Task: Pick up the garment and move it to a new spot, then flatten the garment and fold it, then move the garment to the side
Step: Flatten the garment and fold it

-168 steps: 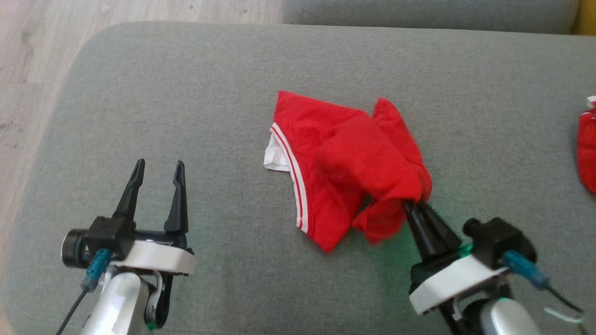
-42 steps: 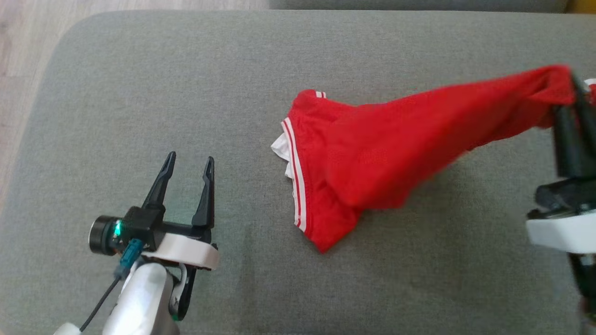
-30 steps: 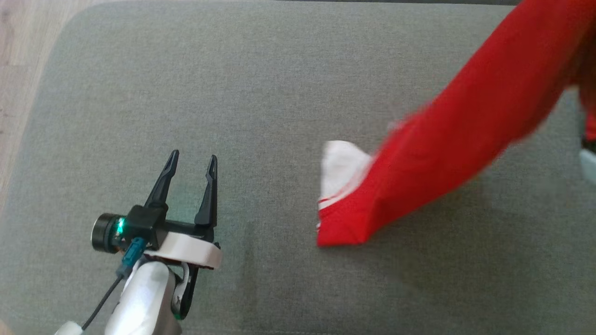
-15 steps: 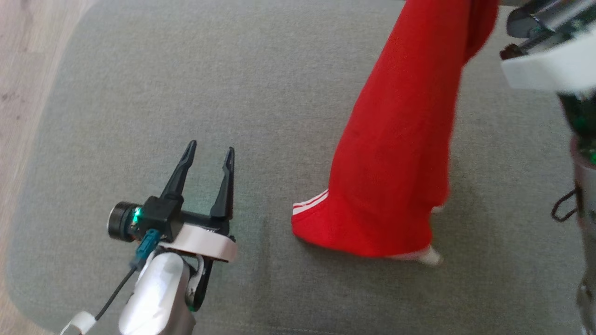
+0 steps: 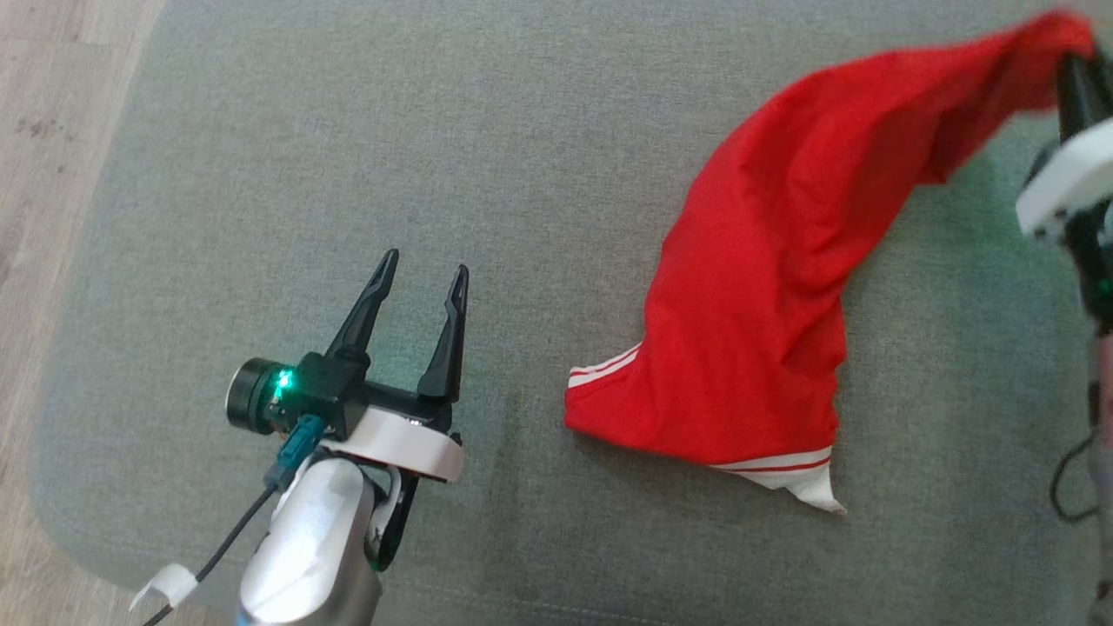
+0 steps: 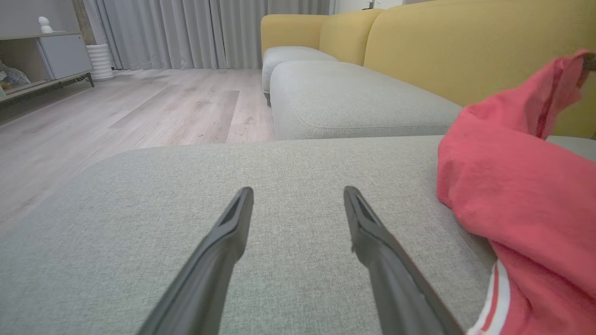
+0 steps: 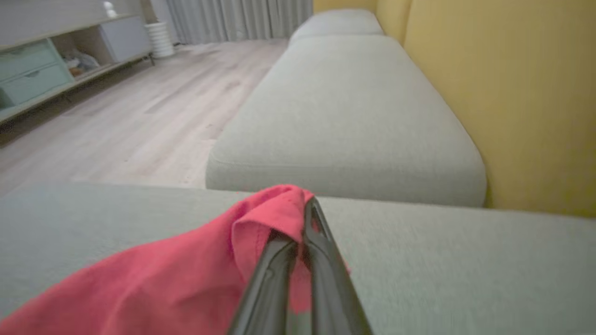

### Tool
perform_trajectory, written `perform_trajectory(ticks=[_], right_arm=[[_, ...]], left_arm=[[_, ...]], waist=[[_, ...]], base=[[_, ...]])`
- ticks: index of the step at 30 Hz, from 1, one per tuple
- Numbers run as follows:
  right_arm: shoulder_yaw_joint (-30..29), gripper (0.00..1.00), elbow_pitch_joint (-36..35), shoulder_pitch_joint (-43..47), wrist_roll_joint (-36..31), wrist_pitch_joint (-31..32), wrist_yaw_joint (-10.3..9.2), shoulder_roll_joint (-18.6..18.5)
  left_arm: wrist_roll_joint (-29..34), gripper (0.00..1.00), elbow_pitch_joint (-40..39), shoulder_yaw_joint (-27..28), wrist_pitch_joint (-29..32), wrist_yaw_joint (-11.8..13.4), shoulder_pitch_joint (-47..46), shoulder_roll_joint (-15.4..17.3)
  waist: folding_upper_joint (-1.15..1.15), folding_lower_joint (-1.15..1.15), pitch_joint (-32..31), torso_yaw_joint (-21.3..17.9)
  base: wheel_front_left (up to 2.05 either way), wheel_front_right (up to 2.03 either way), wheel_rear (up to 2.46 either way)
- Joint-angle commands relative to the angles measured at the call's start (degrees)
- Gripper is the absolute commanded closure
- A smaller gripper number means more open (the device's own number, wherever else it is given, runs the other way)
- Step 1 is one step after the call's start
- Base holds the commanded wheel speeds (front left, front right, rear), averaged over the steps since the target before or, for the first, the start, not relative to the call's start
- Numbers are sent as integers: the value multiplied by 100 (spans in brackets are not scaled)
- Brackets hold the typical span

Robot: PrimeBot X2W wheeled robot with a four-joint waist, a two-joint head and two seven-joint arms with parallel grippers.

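Red cloth of the garment (image 5: pixel 765 287) has been let down in the last half second. It hung almost upright from the right gripper (image 5: pixel 1074 83); now its striped hem is spread on the grey cushion (image 5: pixel 391 130), right of centre, with one end held raised. The move to a new spot is judged nearly done, and release and flattening remain. The pinch is blurred in the head view, but in the right wrist view the fingers are seen closed on a fold. The left gripper (image 5: pixel 426 263) is kept apart, fingers wide and empty. A yellow backrest (image 6: pixel 465 42), probably a sofa's, is shown from the wrists.
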Motion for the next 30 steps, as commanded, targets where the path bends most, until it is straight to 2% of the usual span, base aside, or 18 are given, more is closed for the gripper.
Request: perform_trajectory(ticks=[1,2,5,8,14,22,30], right_arm=[[-20,69,-20,45,-57,-82,-4,61],[-119,0,120,95,-68,-181,-4,85],[-295,0,339,290,-75,-545,-4,155],[-512,0,230,687,-145,-1022,-4,304],[-527,0,-947,1579,-366,-1590,-4,709],[-183,0,-2681,3050,-571,-1457,-4,1210],[125,0,-3529,3781,-551,-1187,-4,1322]], left_arm=[[52,0,-141,170,-54,-12,-161,45],[56,0,-135,175,-54,-12,-155,42],[76,0,-125,223,-54,-8,-122,47],[112,0,-125,307,-54,7,-5,106],[151,0,-150,446,-54,60,244,266],[135,0,-164,577,-54,140,481,424],[108,0,-194,606,-54,174,475,501]], waist=[[0,-1,-11,1],[0,-1,-21,2],[0,-1,-77,-31],[0,-1,-216,-134],[0,-1,-468,-322],[0,-1,-712,-496],[0,-1,-699,-605]], base=[[0,0,0],[0,0,0],[0,0,0],[0,0,0],[0,0,0],[0,0,0],[0,0,0]])
